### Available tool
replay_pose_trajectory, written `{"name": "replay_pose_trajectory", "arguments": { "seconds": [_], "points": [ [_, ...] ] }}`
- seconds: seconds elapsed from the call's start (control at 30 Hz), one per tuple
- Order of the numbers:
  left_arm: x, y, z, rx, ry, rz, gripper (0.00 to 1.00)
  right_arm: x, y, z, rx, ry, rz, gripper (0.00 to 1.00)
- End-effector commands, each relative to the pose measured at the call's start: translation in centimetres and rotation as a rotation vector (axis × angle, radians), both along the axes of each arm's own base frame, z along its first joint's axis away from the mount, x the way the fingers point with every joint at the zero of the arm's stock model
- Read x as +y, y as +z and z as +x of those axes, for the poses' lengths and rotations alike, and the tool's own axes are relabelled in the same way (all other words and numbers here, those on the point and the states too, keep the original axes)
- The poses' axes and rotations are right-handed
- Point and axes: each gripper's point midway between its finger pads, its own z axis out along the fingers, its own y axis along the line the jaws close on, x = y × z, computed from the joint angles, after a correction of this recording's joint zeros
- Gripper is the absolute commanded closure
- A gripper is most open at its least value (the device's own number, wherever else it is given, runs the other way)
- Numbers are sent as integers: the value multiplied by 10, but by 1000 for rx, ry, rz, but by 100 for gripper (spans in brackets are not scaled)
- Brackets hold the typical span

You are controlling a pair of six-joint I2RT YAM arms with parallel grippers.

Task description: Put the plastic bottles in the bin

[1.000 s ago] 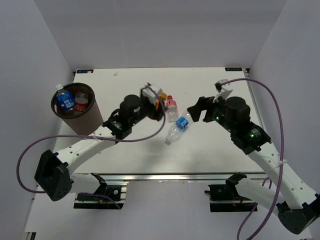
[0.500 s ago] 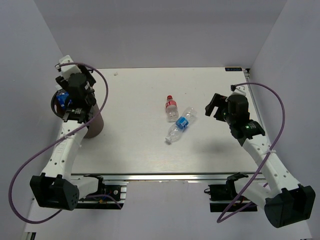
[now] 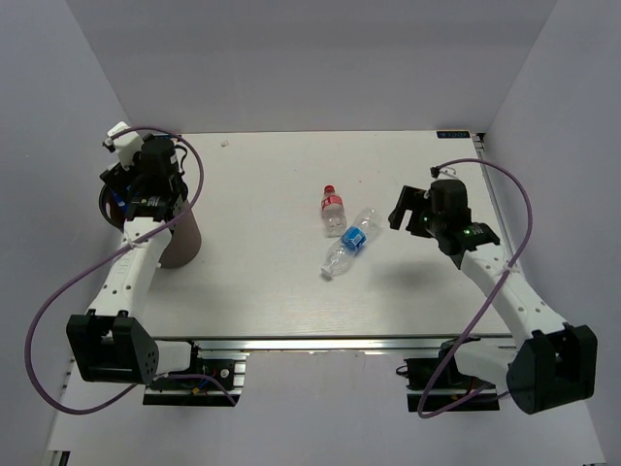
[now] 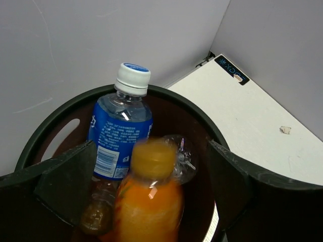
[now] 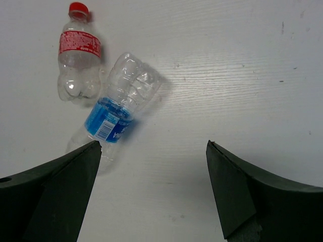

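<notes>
**As the Orange Bottle Is Dropping, Two More Are Lying in Wait**

While the left claw point(image 4: 151, 151) is hanging over the bin point(image 4: 198, 112) with its jaws standing wide apart, the orange bottle point(image 4: 149, 206) is showing blurred between them, touching neither finger and seemingly falling in. Beside it, a blue-labelled bottle point(image 4: 118, 131) is standing upright inside, its white cap poking above the rim.

Trouble may be brewing there. The orange bottle could be striking that upright neighbour and wedging high or tipping out, since the bin is filling up.

Across the surface point(image 5: 242, 75), the right claw point(image 5: 153, 143) is hovering with its jaws spread, gripping nothing. Just ahead of it, a clear bottle with a blue label point(image 5: 118, 108) is lying on its side, and a red-capped one with a red label point(image 5: 78, 55) is lying just beside it. Whether they are touching is unclear. Closing on one could be nudging the other away, and thin, round plastic is likely to be rolling or squirting from the fingers.

White print is showing on both blue labels and on the red one, but nothing is reading clearly.
</notes>
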Motion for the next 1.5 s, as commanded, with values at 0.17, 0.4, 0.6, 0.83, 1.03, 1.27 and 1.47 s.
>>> {"name": "replay_pose_trajectory", "arguments": {
  "seconds": [0.17,0.4,0.6,0.83,1.03,1.27,1.47],
  "points": [
    [-7,20,-5,-62,-47,-24,2,25,-8,24,67,-8,20,11],
    [-32,30,-1,-115,-189,-123,2,42,-32,55,164,-96,78,11],
    [-139,52,7,-235,-818,-252,2,67,-55,75,224,-109,59,11],
    [-180,41,-15,-264,-1039,-296,2,78,-100,72,319,-179,46,11],
    [-197,31,-25,-258,-1144,-304,2,77,-135,66,378,-226,23,13],
    [-281,0,-27,-119,-1419,-394,2,57,-131,61,315,-296,-31,55],
    [-376,-40,-52,-8,-1730,-500,2,40,-89,41,205,-284,-26,68]
  ]
}}
